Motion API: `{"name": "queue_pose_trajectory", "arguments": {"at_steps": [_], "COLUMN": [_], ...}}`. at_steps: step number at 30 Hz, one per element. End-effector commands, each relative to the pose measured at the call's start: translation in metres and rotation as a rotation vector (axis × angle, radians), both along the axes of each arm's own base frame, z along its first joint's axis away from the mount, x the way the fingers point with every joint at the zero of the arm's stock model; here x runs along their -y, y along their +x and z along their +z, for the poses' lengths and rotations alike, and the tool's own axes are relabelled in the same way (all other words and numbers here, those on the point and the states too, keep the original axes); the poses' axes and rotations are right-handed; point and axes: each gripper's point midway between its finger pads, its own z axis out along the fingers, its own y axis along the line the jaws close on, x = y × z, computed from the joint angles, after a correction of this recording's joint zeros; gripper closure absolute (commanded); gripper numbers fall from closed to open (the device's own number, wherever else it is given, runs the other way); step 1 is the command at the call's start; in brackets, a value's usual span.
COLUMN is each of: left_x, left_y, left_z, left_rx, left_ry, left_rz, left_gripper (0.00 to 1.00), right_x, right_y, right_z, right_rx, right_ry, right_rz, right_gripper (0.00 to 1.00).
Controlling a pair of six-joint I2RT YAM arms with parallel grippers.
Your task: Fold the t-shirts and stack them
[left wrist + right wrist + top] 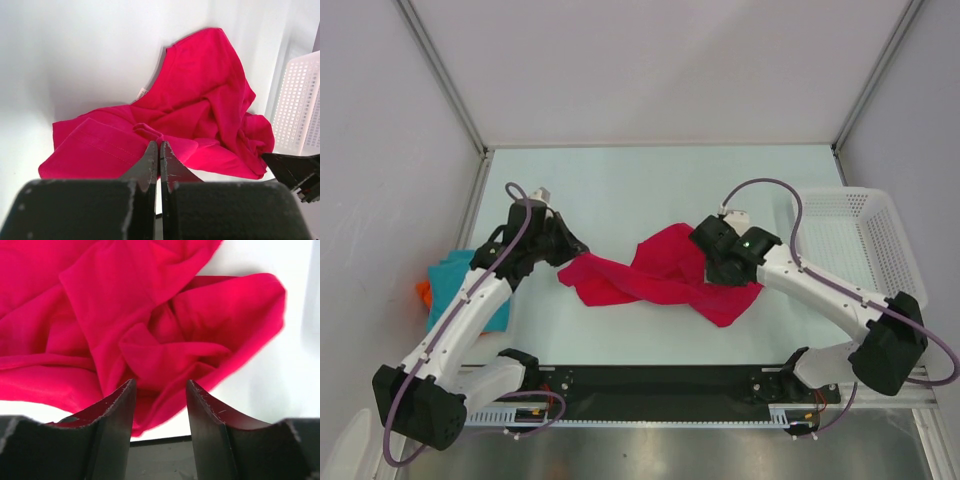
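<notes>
A: While the crimson-pink t-shirt [665, 275] lies crumpled mid-frame on the table [620, 190], is anything holding it?
B: Left gripper [159, 146] pressed shut at its left edge; right gripper [161, 385] parted over it, holding nothing.

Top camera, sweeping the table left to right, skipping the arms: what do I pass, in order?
orange t-shirt, only an edge peeking out → teal t-shirt → crimson t-shirt, crumpled mid-table → white mesh basket
</notes>
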Motion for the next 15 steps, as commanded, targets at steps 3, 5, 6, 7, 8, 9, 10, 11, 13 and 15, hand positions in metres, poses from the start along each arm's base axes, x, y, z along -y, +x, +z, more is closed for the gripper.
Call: {"name": "queue_pose_trajectory", "arguments": {"at_steps": [3, 5, 6, 7, 8, 9, 10, 11, 13, 15], "left_x": [-0.007, -0.01, -0.011, -0.011, -0.012, -0.012, -0.013, -0.012, -0.013, -0.013], "left_y": [0.001, 0.002, 0.002, 0.002, 0.002, 0.002, 0.002, 0.002, 0.002, 0.002], "left_z": [0.008, 0.009, 0.009, 0.009, 0.008, 0.008, 0.007, 0.007, 0.004, 0.003], "left_rx": [0.047, 0.049, 0.051, 0.049, 0.048, 0.048, 0.047, 0.044, 0.038, 0.036], "left_ry": [-0.005, -0.004, -0.005, -0.006, -0.002, -0.004, -0.002, -0.005, -0.006, -0.008], "left_rz": [-0.001, 0.006, 0.005, 0.004, 0.007, 0.005, 0.006, 0.004, 0.005, 0.001], "left_gripper": [1.0, 1.0, 1.0, 1.0, 1.0, 1.0, 1.0, 1.0, 1.0, 1.0], "right_x": [-0.026, -0.024, -0.024, -0.024, -0.023, -0.024, -0.025, -0.026, -0.029, -0.033], "right_y": [0.015, 0.01, 0.01, 0.008, 0.005, 0.005, 0.004, 0.003, -0.001, -0.008], "right_z": [0.002, -0.006, -0.007, -0.009, -0.014, -0.015, -0.017, -0.019, -0.023, -0.028], "right_rx": [0.016, -0.002, -0.004, -0.007, -0.02, -0.021, -0.027, -0.033, -0.049, -0.07], "right_ry": [0.046, 0.037, 0.043, 0.046, 0.044, 0.049, 0.053, 0.053, 0.062, 0.067], "right_rz": [0.048, 0.052, 0.048, 0.05, 0.052, 0.051, 0.054, 0.056, 0.064, 0.081], "right_gripper": [0.5, 0.5, 0.5, 0.5, 0.5, 0.5, 0.51, 0.51, 0.52, 0.55]}}
